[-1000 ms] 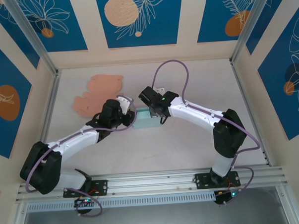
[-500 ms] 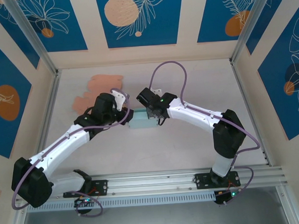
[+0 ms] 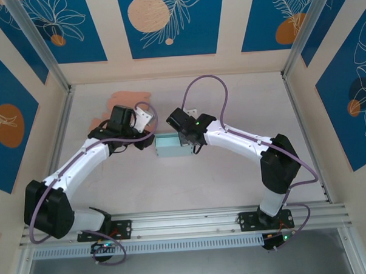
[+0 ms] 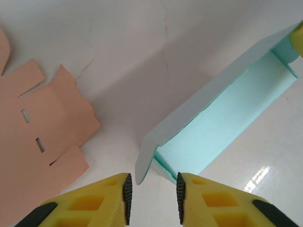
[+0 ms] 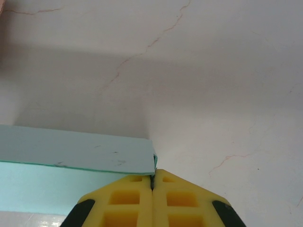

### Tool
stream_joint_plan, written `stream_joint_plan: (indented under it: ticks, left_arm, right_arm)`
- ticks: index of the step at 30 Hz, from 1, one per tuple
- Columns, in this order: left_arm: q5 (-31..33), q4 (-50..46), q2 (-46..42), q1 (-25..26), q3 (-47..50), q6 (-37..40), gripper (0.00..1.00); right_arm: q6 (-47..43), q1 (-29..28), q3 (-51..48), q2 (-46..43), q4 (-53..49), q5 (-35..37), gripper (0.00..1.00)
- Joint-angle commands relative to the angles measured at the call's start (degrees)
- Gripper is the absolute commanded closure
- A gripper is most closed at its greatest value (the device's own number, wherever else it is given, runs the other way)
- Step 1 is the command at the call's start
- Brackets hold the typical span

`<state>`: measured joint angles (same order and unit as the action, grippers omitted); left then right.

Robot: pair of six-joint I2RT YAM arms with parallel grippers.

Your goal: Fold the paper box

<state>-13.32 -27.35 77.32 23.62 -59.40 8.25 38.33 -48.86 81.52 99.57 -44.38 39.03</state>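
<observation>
- Right wrist view: the right gripper (image 5: 152,182) has its two yellow fingers pressed flat together on a corner of the pale teal paper box (image 5: 80,156). The thin card edge sits in the seam between them.
- From that pinch the box runs off to the left of the frame, its outer wall above and a lighter inner face below.
- Beyond the box lies the white table (image 5: 213,71), marked with thin vein-like lines.
- Left wrist view: the left gripper (image 4: 152,191) stands at a narrow gap, with nothing between its black pads.
- The near end of the box's long flap lies just ahead of that gap, closer to the finger on the left of the frame. I cannot tell whether it touches.
- From there the box stretches away to the upper right, open like a trough, with a bit of yellow finger at its far end.
- Left of the box and apart from it, a flat peach card cut-out (image 4: 42,137) with small slots lies on the table.
- Top external view: the box lies near the middle of the table, between the two wrists, which reach in from either side.
- The peach cut-out lies toward the far left corner, partly hidden by the left arm.
</observation>
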Motion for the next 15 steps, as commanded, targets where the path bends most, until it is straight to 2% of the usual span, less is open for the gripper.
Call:
stream_joint_plan:
  ticks: [1, 4, 8, 15]
  left_arm:
    - [-4.0, -2.0, 2.5, -0.5, -2.8, 3.6, 0.67]
    - [-3.3, -2.4, 3.8, -0.4, -3.0, 3.5, 0.67]
    - [0.6, -2.3, 4.5, -0.4, -3.0, 2.8, 0.66]
    - [0.8, -2.0, 4.9, -0.4, -2.8, 2.4, 0.69]
  right_arm:
    - [-0.1, -0.5, 1.2, 0.9, -1.8, -0.4, 1.00]
    - [-0.1, -0.5, 1.2, 1.0, -2.0, -0.2, 1.00]
    - [0.0, -0.6, 1.3, 1.0, -2.1, -0.2, 1.00]
    - [-0.3, -0.6, 1.7, 1.4, -2.2, -0.1, 1.00]
